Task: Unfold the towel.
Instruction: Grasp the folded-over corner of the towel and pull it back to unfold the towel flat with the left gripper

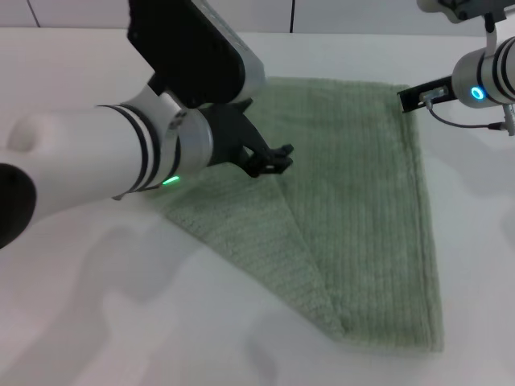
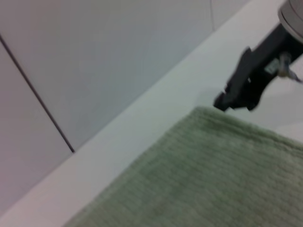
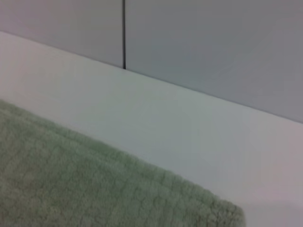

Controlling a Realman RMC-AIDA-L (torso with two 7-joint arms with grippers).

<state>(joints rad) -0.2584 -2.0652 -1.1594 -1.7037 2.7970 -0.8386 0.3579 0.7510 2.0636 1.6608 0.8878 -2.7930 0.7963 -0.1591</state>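
The pale sage-green towel [image 1: 362,201] lies on the white table [image 1: 96,322]. A triangular flap [image 1: 241,225] on its left side is folded over the rest. My left gripper [image 1: 275,158] hovers just above the top of that fold, open, with nothing between its fingers. My right gripper [image 1: 412,98] sits at the towel's far right corner. In the left wrist view the right gripper [image 2: 232,97] is at that corner of the towel [image 2: 213,175], its fingers closed at the edge. The right wrist view shows only the towel's far edge [image 3: 71,184].
A grey panelled wall [image 3: 189,42] runs along the far edge of the table [image 3: 142,118]. My left forearm [image 1: 121,161] covers the towel's far left part. Bare white tabletop lies in front of and beside the towel.
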